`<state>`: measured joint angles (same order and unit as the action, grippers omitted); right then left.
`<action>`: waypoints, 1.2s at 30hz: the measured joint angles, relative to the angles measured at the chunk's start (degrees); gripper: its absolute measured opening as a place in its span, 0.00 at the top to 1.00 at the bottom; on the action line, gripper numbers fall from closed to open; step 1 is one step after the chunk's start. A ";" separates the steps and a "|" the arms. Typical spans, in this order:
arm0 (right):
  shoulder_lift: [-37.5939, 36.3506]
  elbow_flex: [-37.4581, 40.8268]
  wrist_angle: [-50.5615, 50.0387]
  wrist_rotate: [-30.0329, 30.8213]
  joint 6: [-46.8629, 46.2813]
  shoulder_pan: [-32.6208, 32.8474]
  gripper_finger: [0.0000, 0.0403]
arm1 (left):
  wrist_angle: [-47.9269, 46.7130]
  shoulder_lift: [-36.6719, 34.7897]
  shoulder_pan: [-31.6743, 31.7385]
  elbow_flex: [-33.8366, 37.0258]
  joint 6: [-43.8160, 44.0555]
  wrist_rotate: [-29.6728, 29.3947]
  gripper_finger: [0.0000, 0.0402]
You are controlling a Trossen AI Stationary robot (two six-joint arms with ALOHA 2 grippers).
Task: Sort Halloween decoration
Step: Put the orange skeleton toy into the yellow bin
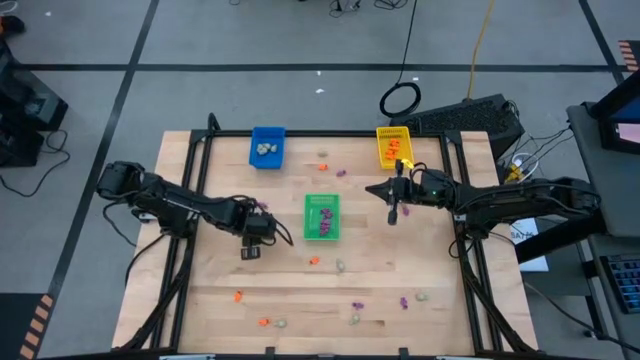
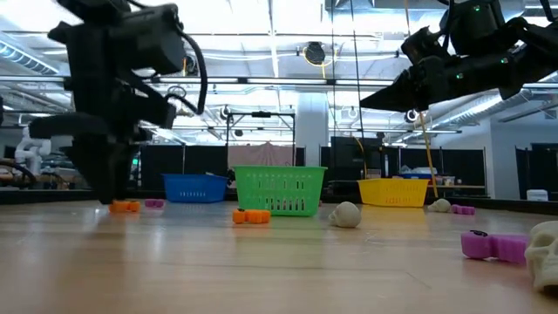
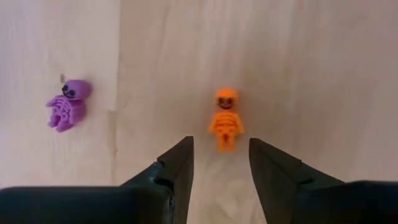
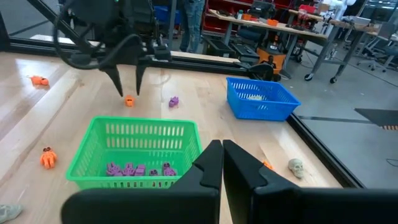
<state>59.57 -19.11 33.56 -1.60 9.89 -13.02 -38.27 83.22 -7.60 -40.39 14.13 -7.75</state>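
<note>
The left arm reaches across the counter from its left edge, wrist bent down, its pincer pointing at the wood with fingers parted and nothing between them. The right arm stretches inward from the right, raised, its pincer closed and empty.

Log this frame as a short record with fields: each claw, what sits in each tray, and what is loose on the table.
left claw: open, above an orange skeleton lying on the table, not gripping it
purple skeleton: lies on the wood beside the orange one, apart from it
right claw: shut, empty, raised between green and yellow trays
green tray: purple trinkets only
blue tray: pale trinkets
yellow tray: orange trinkets
loose on table: orange, purple and pale trinkets, mostly along the near half
</note>
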 joint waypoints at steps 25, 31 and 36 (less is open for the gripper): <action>-0.14 -0.11 -0.02 0.30 1.53 -0.04 1.00 | 14.72 0.18 5.06 -0.72 -4.12 6.16 0.99; -2.10 -0.13 0.04 0.37 2.18 -0.07 1.00 | 18.48 -1.40 5.01 -4.71 -2.62 6.05 0.99; -6.52 -0.11 -2.08 0.15 2.99 -0.07 1.00 | 30.32 0.35 5.33 -6.55 -2.40 6.47 0.99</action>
<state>53.05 -19.22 31.48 -1.45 12.88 -13.08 -7.95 83.57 -2.27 -46.93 11.73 -1.28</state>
